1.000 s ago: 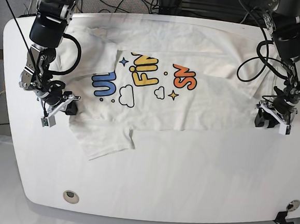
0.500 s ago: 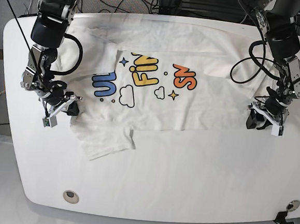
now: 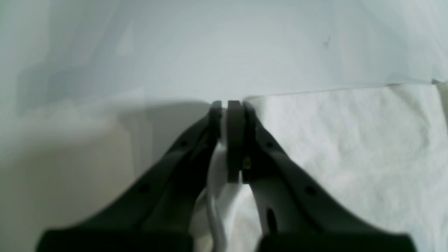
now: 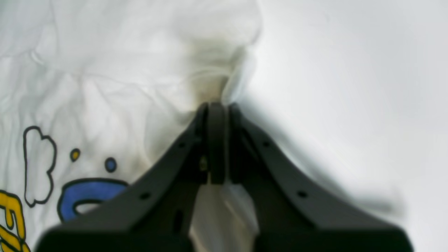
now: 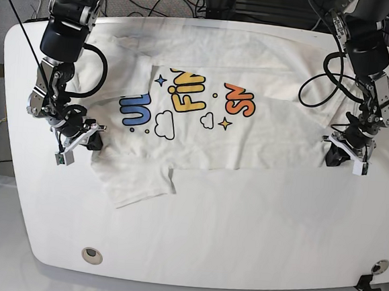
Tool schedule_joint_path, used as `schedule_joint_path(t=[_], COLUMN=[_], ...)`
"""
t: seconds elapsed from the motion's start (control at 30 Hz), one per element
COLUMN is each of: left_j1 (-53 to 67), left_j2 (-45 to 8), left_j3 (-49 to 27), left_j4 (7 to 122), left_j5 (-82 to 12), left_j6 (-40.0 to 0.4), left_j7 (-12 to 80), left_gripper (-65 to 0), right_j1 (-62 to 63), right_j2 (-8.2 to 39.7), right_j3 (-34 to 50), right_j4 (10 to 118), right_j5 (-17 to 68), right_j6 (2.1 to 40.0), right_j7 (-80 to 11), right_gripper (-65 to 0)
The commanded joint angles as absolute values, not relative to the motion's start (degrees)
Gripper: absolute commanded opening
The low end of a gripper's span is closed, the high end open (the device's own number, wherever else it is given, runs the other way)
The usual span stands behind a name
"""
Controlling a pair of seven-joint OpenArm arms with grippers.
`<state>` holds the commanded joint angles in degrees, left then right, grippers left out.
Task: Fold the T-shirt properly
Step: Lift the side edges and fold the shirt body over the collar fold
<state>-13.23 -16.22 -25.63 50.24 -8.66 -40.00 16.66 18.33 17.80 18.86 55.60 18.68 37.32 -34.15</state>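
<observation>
You had the left gripper (image 5: 334, 156) and right gripper (image 5: 91, 140) with jaws pinched on opposite edges of the T-shirt (image 5: 203, 119) on the counter (image 5: 242, 230).

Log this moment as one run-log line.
stage: edge grasp | left gripper: shut on T-shirt | right gripper: shut on T-shirt | shirt: flat, print up, on table

Bare tabletop (image 5: 242, 223) before T-shirt (image 5: 202, 129)
</observation>
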Motion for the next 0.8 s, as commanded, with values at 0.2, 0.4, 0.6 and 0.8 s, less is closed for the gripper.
schedule_joint_path(t=[0.2, 0.4, 0.6, 0.8], left_j1=[-12.79, -10.42, -7.25, -3.47], left_j2=[-16.22, -16.13, -16.13, -16.22], left_j3=[-25.89, -25.8, -25.8, -25.8], left_j4=[57.01, 63.96, 68.97, 72.22], left_j5=[-8.75, -8.75, -8.75, -8.84], left_j6=[-40.0, -40.0, -40.0, -40.0], left_j7=[16.84, 16.92, 16.92, 16.75], left_gripper=[-65.0, -65.0, -65.0, -65.0], right_j1=[18.42, 17.36, 15.78, 11.3], right_j2=[18.15, 18.15, 17.98, 17.98], right_j3=[19.12, 19.21, 19.21, 19.3], right_j4=[57.71, 66.59, 75.91, 86.9], right_j5=[18.86, 18.95, 18.95, 18.95], right_j6=[37.32, 37.32, 37.32, 37.32], right_j7=[-34.24, -38.9, -44.88, -51.38], right_gripper=[-65.0, -65.0, -65.0, -65.0])
